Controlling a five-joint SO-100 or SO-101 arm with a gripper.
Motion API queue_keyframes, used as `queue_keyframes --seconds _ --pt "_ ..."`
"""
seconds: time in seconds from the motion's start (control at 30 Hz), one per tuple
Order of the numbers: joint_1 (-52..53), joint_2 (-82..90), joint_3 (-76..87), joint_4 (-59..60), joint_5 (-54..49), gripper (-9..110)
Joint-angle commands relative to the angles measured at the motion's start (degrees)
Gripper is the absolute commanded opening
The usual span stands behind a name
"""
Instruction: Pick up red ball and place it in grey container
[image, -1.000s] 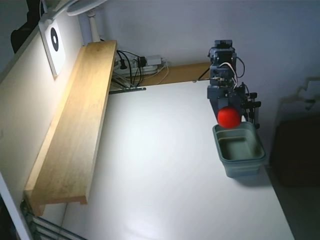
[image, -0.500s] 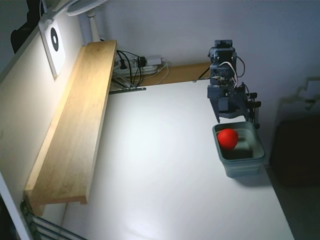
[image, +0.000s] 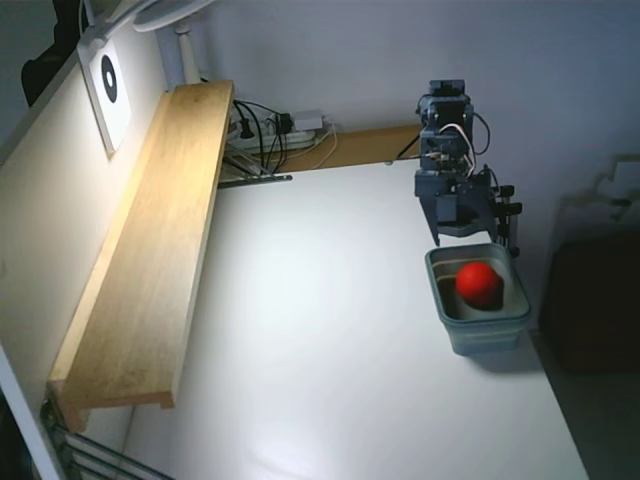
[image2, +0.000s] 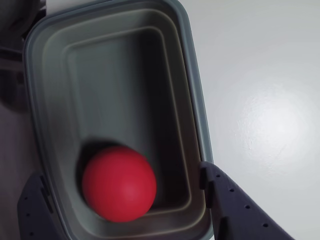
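And here's the claw (image2: 122, 200) in the wrist view, jaws spread wide at the bottom of the frame: one dark finger (image2: 235, 205) juts in at lower right, over the tub's rim, the other shows only as a stub at lower left, outside the opposite wall. Nothing is held between them; the claw is empty.

Right between those fingers, low in the frame, sits the ball (image2: 119, 183). It rests on the floor of the tub (image2: 192, 90), close to the wall nearest the camera, with a soft shadow at its upper edge. It looks to be below the fingertips and clear of both, though the gap is hard to judge from this angle.

The fixed view agrees: claw (image: 462, 228) hanging at the tub's far rim, right of centre, and the ball (image: 479, 283) down inside the tub (image: 446, 300), which stands on the white table (image: 330, 350).

By the look of it the placing is done. As for handling, that ball appears light, smooth and matte, and it would roll at a nudge. Any regrasp should pinch across its widest part, jaws level on either side, since a hold above or below that would likely squirt it out.
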Motion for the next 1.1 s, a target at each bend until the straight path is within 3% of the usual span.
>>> queue_keyframes --seconds 0.0,0.47,1.07 --pt "-1.4 1.2 -2.5 1.3 0.1 38" --pt "4.1 3.1 -1.9 2.3 0.1 35" --pt "23.7 9.9 0.4 6.0 0.1 26"
